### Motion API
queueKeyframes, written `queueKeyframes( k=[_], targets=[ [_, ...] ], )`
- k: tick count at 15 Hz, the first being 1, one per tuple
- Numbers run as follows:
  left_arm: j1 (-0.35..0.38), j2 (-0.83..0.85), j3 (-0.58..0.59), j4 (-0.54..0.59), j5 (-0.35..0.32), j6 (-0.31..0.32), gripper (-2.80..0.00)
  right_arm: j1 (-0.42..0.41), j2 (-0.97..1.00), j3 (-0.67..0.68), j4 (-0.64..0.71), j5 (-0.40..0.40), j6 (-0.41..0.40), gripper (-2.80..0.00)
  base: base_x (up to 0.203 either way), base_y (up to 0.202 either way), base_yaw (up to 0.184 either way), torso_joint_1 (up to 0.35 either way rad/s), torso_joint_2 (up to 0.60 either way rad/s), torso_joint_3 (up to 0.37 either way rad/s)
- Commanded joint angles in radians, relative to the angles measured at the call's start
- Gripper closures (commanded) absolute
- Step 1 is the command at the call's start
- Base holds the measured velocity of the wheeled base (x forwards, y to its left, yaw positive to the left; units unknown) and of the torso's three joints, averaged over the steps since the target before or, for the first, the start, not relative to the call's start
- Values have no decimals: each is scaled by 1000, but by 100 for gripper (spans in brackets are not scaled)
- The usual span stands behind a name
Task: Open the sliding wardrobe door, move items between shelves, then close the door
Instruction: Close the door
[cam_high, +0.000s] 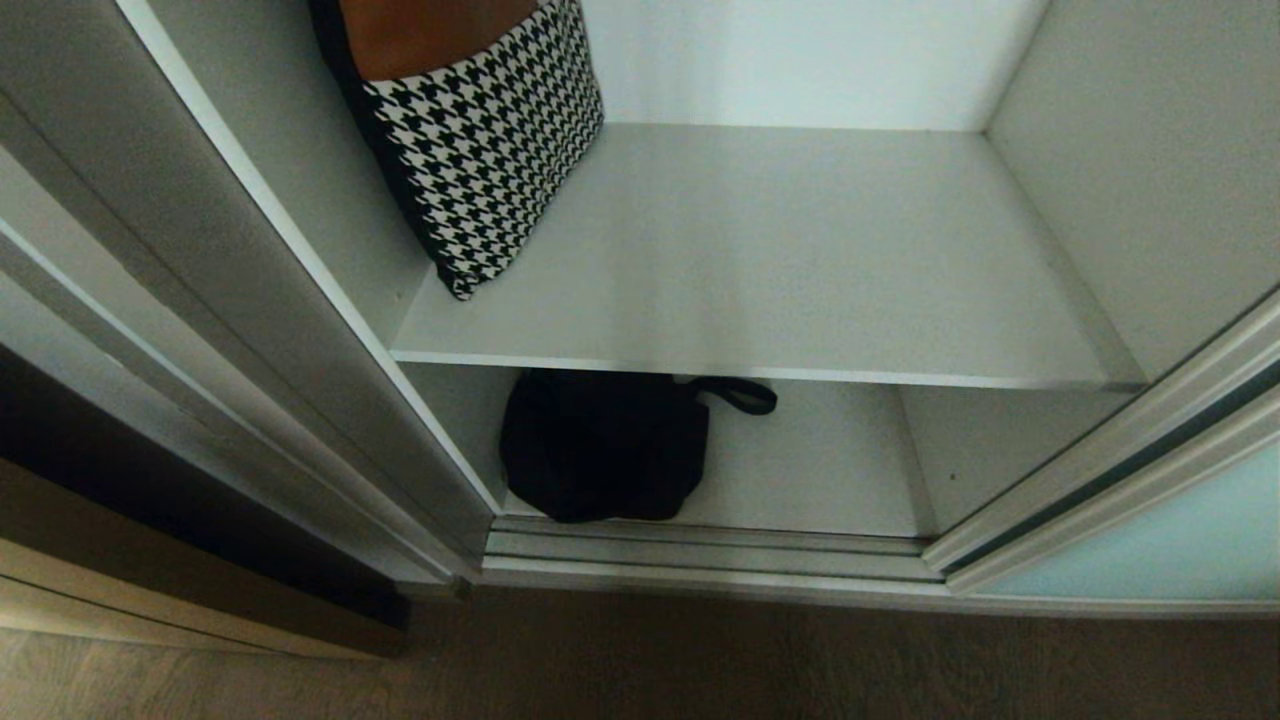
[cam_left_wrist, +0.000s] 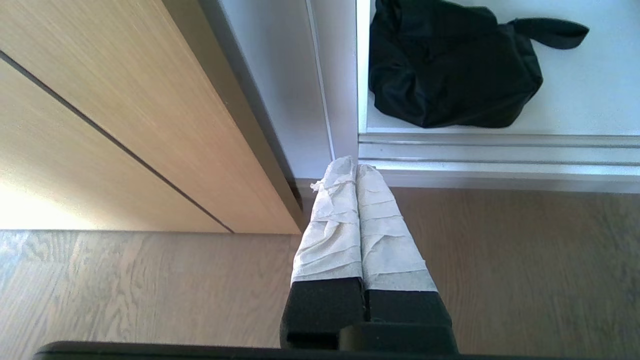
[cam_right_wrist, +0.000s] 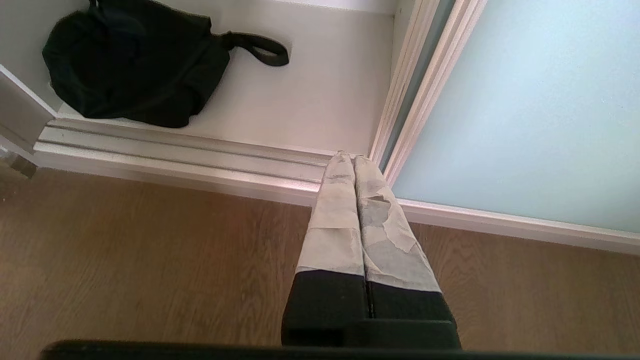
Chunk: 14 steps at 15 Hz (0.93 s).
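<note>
The sliding wardrobe door (cam_high: 1180, 540) stands pushed aside at the right, so the compartment is open and the step in hand, as it appears, is moving the black bag (cam_high: 600, 445). The bag lies slumped on the lower shelf (cam_high: 830, 470), toward its left side and close to the front track (cam_high: 700, 548), with its strap loop (cam_high: 745, 395) trailing to the right. The upper shelf (cam_high: 760, 260) just above it is bare across its middle and right, while a houndstooth bag (cam_high: 480, 130) leans in its left rear corner.

Neither arm shows in the head view. The left pincer (cam_left_wrist: 356, 167) hangs above the wood floor (cam_left_wrist: 150, 290) in front of the track, its taped fingers pressed together and holding nothing; the right pincer (cam_right_wrist: 354, 157) hangs likewise near the door's edge, also pressed together and empty.

To do this step well, an arm should probably spread its pincer before reaching in, then come in low under the upper shelf's front edge. The fabric is floppy, so pinching a bunched fold or the strap loop would likely hold better than pressing on a flat side. The bag should be drawn outward clear of the upper board before lifting, and set down to the right of the houndstooth bag.
</note>
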Motion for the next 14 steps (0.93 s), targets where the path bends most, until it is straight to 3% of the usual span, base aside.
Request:
queueKeyframes(
  k=[1, 14],
  targets=[
    [0, 2, 0, 1, 0, 0, 0, 0, 0, 0, 0, 0, 1, 0, 0, 0, 0, 15, 3, 126],
    [0, 2, 0, -1, 2, -7, 0, 0, 0, 0, 0, 0, 0, 0, 0, 0, 0, 0, 1, 11]
  ],
)
